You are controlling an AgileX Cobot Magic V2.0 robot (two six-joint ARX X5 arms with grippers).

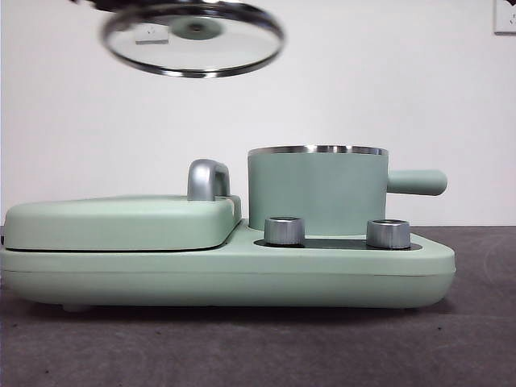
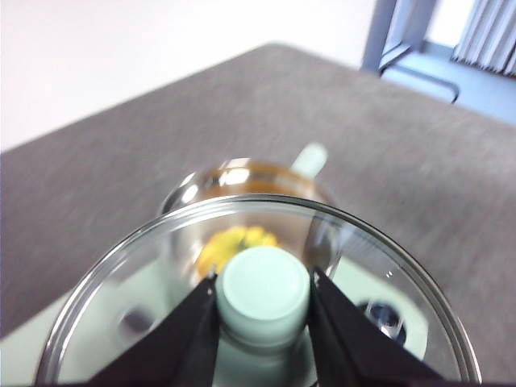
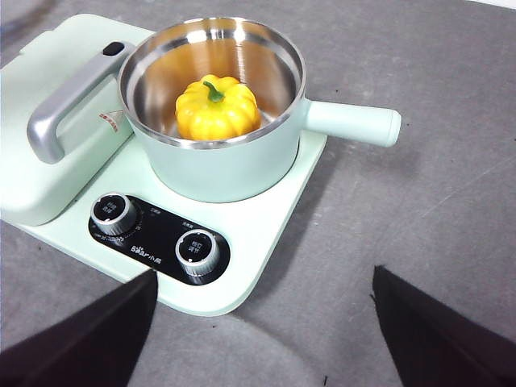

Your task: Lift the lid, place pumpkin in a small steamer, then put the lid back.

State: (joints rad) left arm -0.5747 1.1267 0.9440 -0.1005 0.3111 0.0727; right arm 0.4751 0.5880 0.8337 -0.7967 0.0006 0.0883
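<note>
Two steel control knobs (image 1: pixel 284 230) front the mint-green cooking unit (image 1: pixel 242 274) on the grey desk (image 1: pixel 242 347), with the flat griddle cover (image 1: pixel 121 222) and its steel handle (image 1: pixel 207 179) alongside. Behind the knobs stands the small steamer (image 1: pixel 317 189), upright and uncovered, its straight side handle (image 1: pixel 416 182) lying level and pointing away from the griddle side, out over the edge of the unit. Inside the pot sits the pumpkin (image 3: pixel 216 107), upright on the steel floor, green stem up. Overhead, the left tool (image 2: pixel 263 278) is clamped on the mint-green knob of the glass lid (image 1: pixel 193 38), which hangs high above the griddle side, slightly tilted and well clear of the pot rim. The right tool (image 3: pixel 262 322) waits above the desk with jaws spread wide and nothing in them. By the look of things, lifting and loading are done; what remains is carrying the lid across, lowering it level onto the steel rim, and letting go.
</note>
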